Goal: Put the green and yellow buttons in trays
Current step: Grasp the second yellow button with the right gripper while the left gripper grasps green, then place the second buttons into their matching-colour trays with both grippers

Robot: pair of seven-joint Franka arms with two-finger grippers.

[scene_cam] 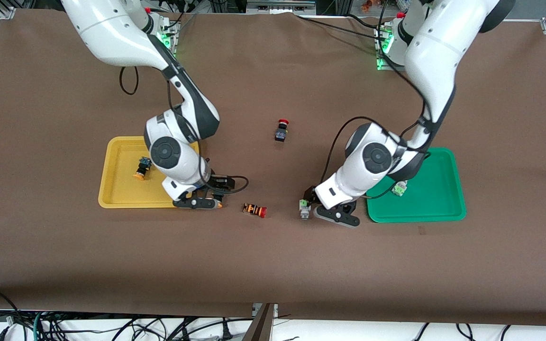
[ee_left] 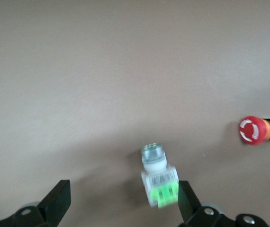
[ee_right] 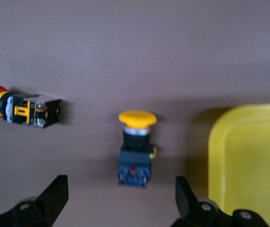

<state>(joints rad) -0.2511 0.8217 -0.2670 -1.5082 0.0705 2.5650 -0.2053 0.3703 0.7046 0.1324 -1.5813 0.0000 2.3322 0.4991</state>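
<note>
Near the bench's (scene_cam: pixel 40 246) middle, I'm hovering my left hand (ee_left: pixel 123 208) open over the green button (ee_left: pixel 158 182), right hand (ee_right: pixel 118 203) open over the yellow button (ee_right: pixel 136 149); both look light, rigid, slick, so I'm eyeing the squarish bodies.

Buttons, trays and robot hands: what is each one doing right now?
Left gripper: fingers open, above a green button lying on the table.
Right gripper: fingers open, above a yellow button lying beside the yellow tray.
Yellow tray: holds one yellow button.
Green tray: holds one green button.
Striped red button: on its side.
Black red-capped button: on the table.
</note>
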